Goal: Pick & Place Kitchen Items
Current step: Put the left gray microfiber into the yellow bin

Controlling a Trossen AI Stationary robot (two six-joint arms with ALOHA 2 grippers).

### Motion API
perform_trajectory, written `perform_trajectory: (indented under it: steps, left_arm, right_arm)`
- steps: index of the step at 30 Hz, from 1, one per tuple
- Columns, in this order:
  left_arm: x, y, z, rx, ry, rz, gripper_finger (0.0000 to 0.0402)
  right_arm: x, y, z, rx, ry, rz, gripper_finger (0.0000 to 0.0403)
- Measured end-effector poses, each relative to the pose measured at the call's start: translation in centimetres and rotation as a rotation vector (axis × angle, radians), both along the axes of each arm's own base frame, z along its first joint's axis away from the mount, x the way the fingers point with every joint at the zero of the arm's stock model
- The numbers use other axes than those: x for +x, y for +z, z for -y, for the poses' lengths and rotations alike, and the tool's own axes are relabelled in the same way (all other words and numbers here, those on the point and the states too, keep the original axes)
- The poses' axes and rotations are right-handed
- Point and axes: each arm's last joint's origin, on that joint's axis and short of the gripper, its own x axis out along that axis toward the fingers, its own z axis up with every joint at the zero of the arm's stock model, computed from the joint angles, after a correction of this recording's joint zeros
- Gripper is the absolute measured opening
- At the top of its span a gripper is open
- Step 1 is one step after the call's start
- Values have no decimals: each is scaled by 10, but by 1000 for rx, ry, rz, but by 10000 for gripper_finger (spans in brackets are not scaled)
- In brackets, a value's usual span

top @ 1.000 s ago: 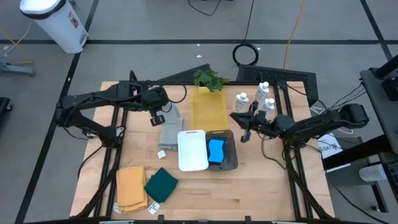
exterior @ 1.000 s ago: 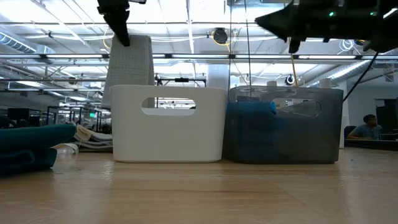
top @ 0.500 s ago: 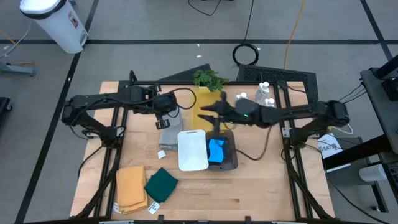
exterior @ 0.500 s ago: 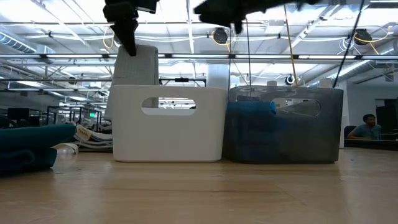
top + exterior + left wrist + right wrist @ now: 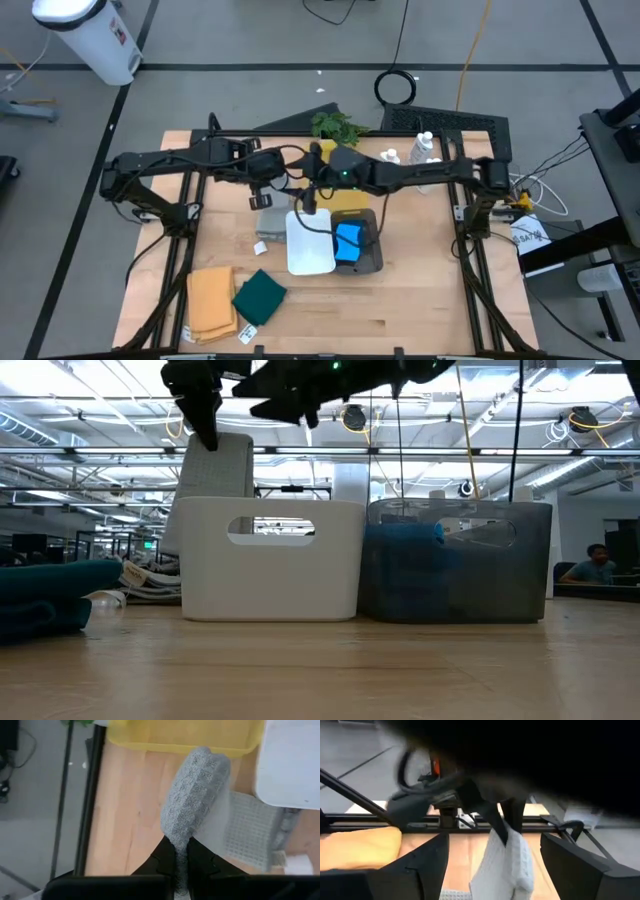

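Observation:
My left gripper (image 5: 262, 195) is shut on a grey cloth (image 5: 272, 213), raised left of the white bin (image 5: 310, 242). My right arm reaches across the yellow tray (image 5: 347, 203). Its gripper (image 5: 305, 198) is open and level, and faces the hanging cloth (image 5: 507, 862) from the table's right without touching it. A blue sponge (image 5: 348, 243) lies in the dark grey bin (image 5: 372, 258). An orange-tan cloth (image 5: 209, 300) and a dark green cloth (image 5: 260, 296) lie at the near left. White bottles (image 5: 421, 150) stand at the far right. My left gripper pinches the grey cloth's bunched upper end (image 5: 181, 845) between its two fingers. They come from above, slanting down. The cloth hangs below the fingers as a folded wad (image 5: 216, 472). Another grey cloth (image 5: 250, 831) lies spread on the table beside the white bin.
A leafy plant (image 5: 336, 126) stands behind the yellow tray. The two bins stand side by side in the table's middle. Bare wood (image 5: 400, 315) runs along the near edge to the right. A person (image 5: 590, 563) sits far off in the room.
My right gripper has swung from beside the bottles toward the table's left, over the yellow tray, up to the hanging cloth. It has levelled out and opened. My left gripper has shifted slightly toward the right with the cloth.

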Motion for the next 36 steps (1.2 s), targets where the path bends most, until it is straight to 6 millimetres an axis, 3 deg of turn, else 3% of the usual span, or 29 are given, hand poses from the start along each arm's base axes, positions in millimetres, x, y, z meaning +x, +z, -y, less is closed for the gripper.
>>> perform_trajectory:
  steps: [4,20,27,31,36]
  left_arm:
    - [0,0,1,-16,-10,-1,14]
    - [13,6,16,-46,-155,115,17]
    - [17,8,19,-50,-180,152,14]
    - [17,8,19,-54,-181,158,16]
    - [17,8,19,-64,-179,160,16]
  right_arm:
    - [5,-12,5,14,22,-27,276]
    - [-1,-9,0,45,20,-84,267]
    - [-2,-22,0,54,16,-184,261]
    - [-2,-22,0,43,18,-185,231]
    - [-1,-22,0,41,19,-181,157]
